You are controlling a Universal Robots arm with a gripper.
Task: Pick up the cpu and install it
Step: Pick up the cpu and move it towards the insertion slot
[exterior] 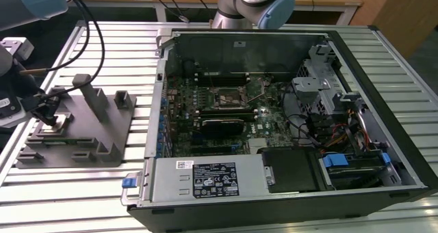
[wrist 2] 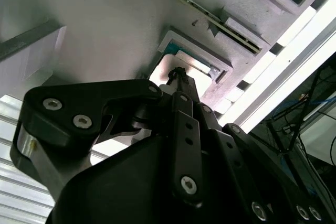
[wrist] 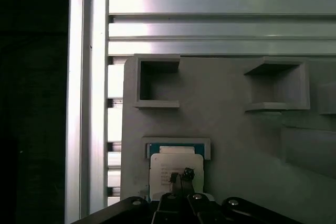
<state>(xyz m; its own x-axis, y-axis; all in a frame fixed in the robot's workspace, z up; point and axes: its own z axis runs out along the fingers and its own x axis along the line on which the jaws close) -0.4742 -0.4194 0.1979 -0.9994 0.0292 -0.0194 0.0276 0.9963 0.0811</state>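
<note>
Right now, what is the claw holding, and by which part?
Cannot tell. The claw meets the cpu on its top face, near the middle; the cpu lies in the grey tray.

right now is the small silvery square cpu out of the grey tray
No, the cpu lies in a recess of the large grey plastic tray.

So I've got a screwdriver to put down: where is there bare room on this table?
Bare slats lie at the exterior view's lower left, in front of the grey tray, with more past its far side. The strip between the tray and the computer case is narrow. The tray's near corner is crowded: the tool is at the cpu.
</note>
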